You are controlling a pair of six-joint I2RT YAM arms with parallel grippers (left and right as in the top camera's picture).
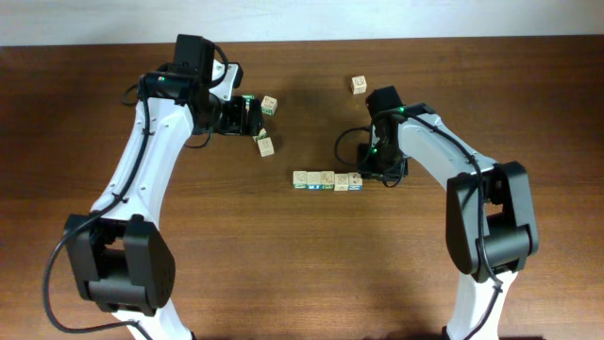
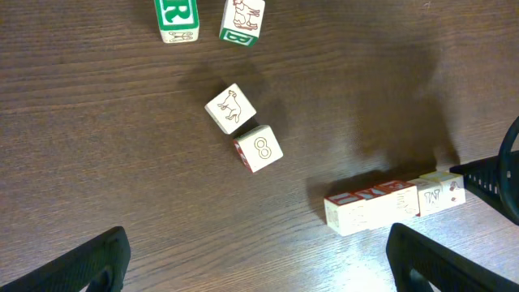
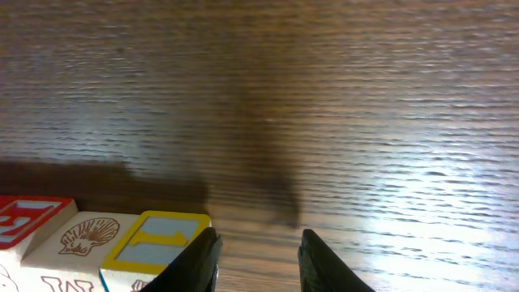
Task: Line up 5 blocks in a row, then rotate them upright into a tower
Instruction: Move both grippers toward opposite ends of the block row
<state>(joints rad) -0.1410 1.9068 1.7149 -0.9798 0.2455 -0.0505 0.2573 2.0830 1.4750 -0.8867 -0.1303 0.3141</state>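
Overhead and wrist views of two arms at a brown wooden surface (image 1: 528, 76). The blocks (image 1: 327, 179), counted as five from overhead, are lying in one straight row, side against side, near the middle of the surface. The right claw (image 3: 258, 255) is hanging at the row's right end. Its two fingers are standing narrowly apart, with bare wood showing between them and nothing gripped. Its wrist view is showing three blocks of the row: a yellow-framed block (image 3: 158, 243) just beside the finger on the view's left (contact cannot be told), then a shell block (image 3: 81, 237), then a red-printed block (image 3: 24, 219). The left claw (image 2: 258, 234) is hovering to the upper left of the row as seen from overhead, its two fingers spreading wide and holding nothing. Four loose cubes are lying within its wrist view. Two green-printed cubes (image 2: 177, 18) (image 2: 242, 20) are sitting near each other, well apart from the row. Closer to the row, an animal cube (image 2: 230, 108) and a cube with an 8 (image 2: 258, 148) are touching at a corner. A lone cube (image 1: 359, 85), the fifth loose one, is sitting beyond the right arm, apart from all the others.
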